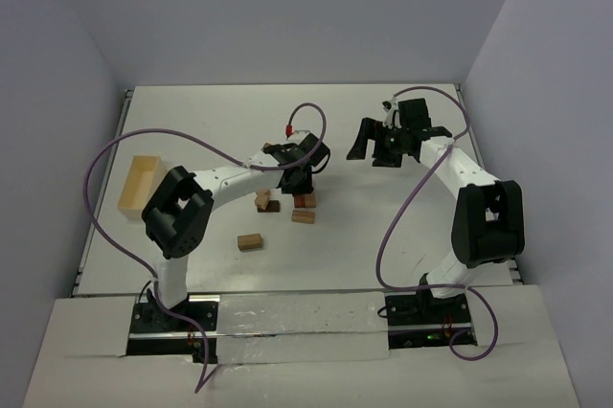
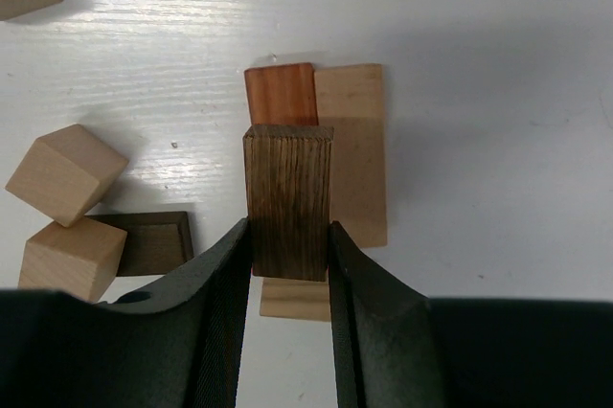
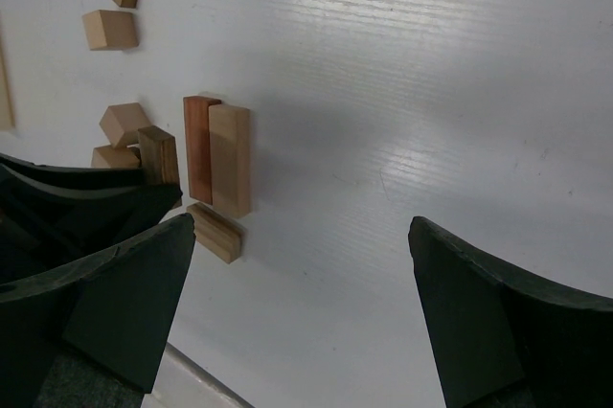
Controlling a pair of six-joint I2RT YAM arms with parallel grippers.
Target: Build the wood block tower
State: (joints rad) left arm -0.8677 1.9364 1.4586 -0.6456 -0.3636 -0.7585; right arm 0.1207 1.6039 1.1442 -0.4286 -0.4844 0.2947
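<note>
My left gripper (image 2: 289, 230) is shut on a dark brown wood block (image 2: 287, 199) and holds it above the table; in the top view the left gripper (image 1: 302, 178) is at the centre. Right under it a reddish-brown block (image 2: 281, 94) and a tan block (image 2: 354, 154) lie side by side, and a tan block (image 2: 295, 299) lies crosswise at their near end. They also show in the right wrist view: reddish-brown block (image 3: 198, 147), tan block (image 3: 231, 159). My right gripper (image 1: 381, 151) is open and empty, raised to the right of the blocks (image 3: 302, 236).
Two tan blocks (image 2: 65, 173) (image 2: 72, 257) and a dark block (image 2: 153, 243) lie left of the held block. A lone tan block (image 1: 250, 241) sits nearer the bases. A pale wooden box (image 1: 139, 183) stands at the table's left edge.
</note>
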